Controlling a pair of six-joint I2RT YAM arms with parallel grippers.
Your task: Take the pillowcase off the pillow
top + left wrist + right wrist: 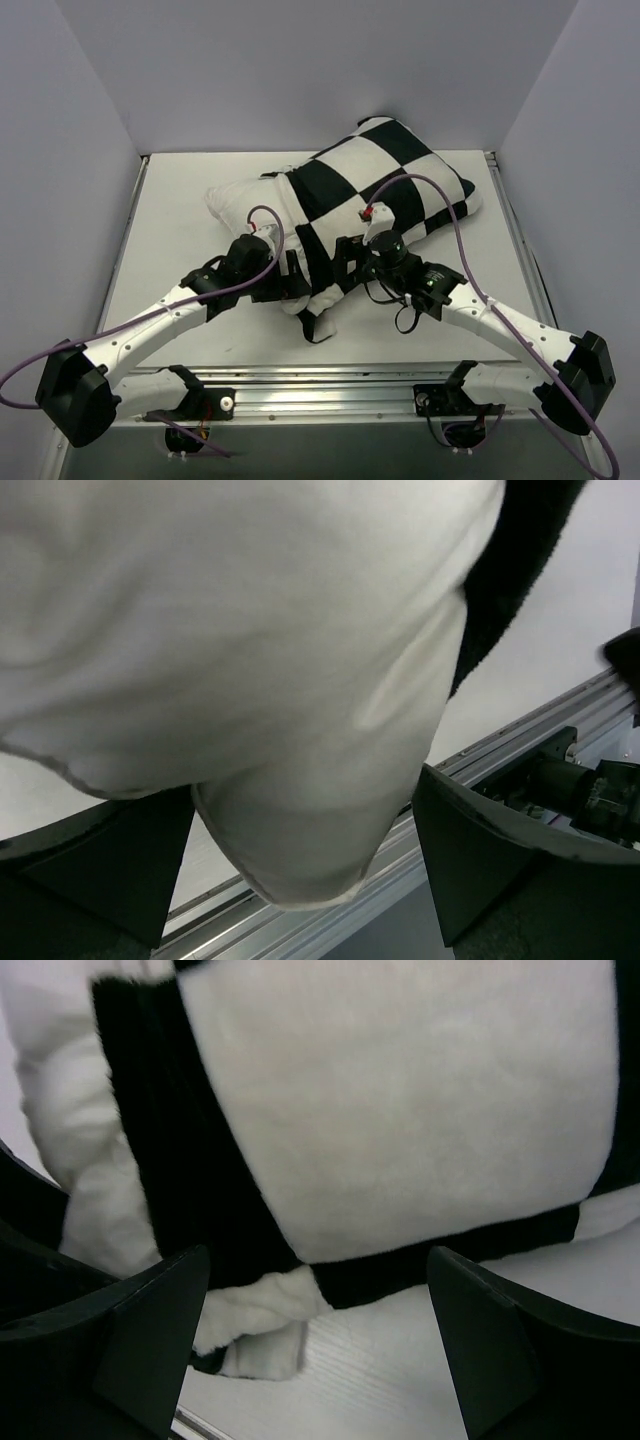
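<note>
White table (170,200): pillowcase (390,180) partly covering pillow (240,200); left end effector (293,277), right end effector (348,262) both released.

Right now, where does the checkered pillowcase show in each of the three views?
Top external: the pillowcase runs from the centre to the upper right.
Left wrist: only a black patch of the pillowcase, upper right.
Right wrist: the pillowcase fills most of the frame.
Shared landmark: the white table.
</note>
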